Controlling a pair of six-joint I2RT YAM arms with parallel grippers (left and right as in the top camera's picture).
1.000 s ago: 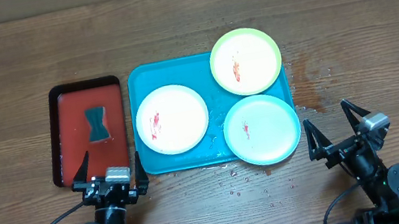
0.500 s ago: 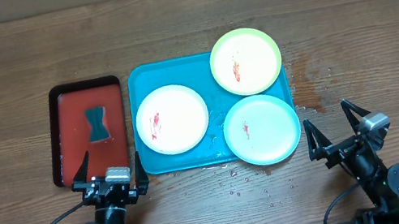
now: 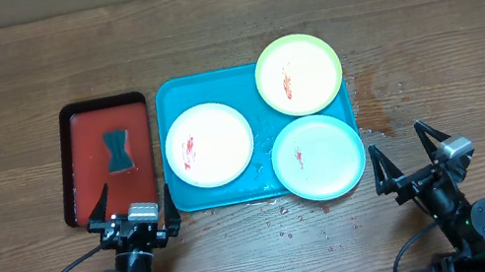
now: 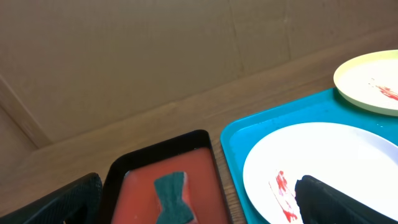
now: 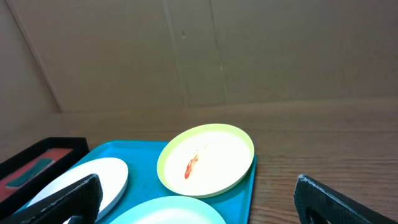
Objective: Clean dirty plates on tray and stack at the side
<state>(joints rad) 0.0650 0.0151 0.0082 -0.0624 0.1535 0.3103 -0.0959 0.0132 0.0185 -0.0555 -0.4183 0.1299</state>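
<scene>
three smeared plates on tray, both grippers empty

noted left gripper [image 3: 134, 203] raised at the near edge of the table [image 3: 442, 21], jaws spread wide, gripping nothing. logged red tray [image 3: 78, 165] just beyond it, teal bow-shaped pad [image 3: 117, 150] lying inside. found turquoise tray [image 3: 205, 91] just beside, to the right. counted three plates on it, none stacked: white-rimmed plate [image 3: 209, 144] at left, yellow-green plate [image 3: 299, 74] at far right overhanging the rim, mint-blue plate [image 3: 318, 157] at near right, also overhanging. saw red smears on all three. spotted right gripper [image 3: 404, 155] near the mint-blue plate, apart from it, jaws spread, empty.
</scene>
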